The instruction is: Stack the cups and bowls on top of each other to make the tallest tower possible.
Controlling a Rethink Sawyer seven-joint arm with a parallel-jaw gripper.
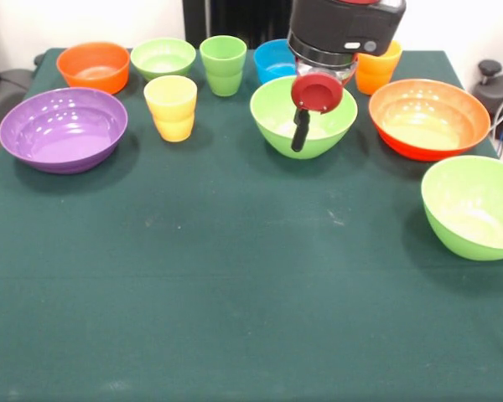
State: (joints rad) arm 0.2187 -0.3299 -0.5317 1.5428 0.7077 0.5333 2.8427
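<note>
My gripper comes down from the top and hangs over the large light green bowl at the table's middle back; I cannot tell its state. A yellow cup stands left of that bowl, and a light green cup stands behind it. An orange-yellow cup stands to the right, partly hidden by the arm. A large purple bowl sits at the left, a large orange-red bowl at the right, and a second large light green bowl at the right edge. Along the back are small orange, light green and blue bowls.
All cups and bowls stand apart, upright, on the dark green tablecloth. The black arm housing with a red disc covers part of the blue bowl and the orange-yellow cup.
</note>
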